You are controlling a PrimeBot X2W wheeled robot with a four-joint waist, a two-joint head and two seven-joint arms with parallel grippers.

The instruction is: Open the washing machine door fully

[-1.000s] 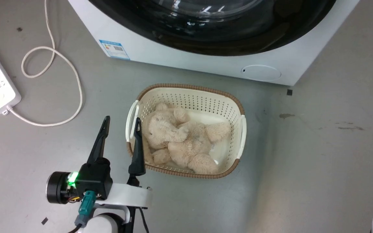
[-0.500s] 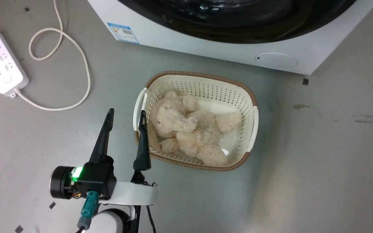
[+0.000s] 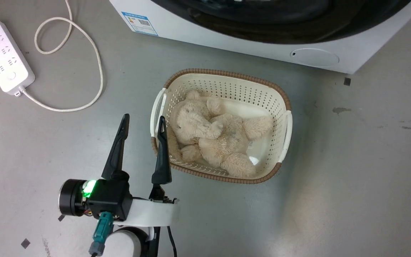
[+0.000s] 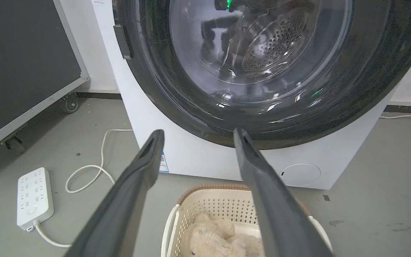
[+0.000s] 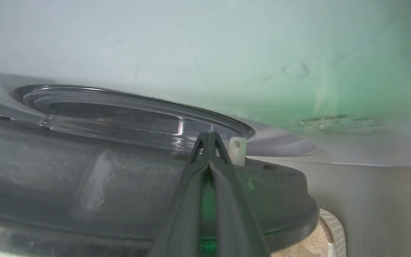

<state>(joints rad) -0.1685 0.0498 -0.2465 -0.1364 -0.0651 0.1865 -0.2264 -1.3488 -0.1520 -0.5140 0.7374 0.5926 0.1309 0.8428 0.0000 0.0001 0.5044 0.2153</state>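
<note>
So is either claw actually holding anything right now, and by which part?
Nothing is held. The left claw is open beside the basket; the right claw is shut empty, tips at the washing machine door by its white latch.

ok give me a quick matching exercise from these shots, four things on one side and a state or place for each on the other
Things: 1 left gripper; 2 right gripper; 3 teddy bear; 4 power strip.
States: A inside the basket; B fingers shut together; C flat on the bare floor; D fingers spread open.
Pairs: 1-D; 2-B; 3-A; 4-C.
</note>
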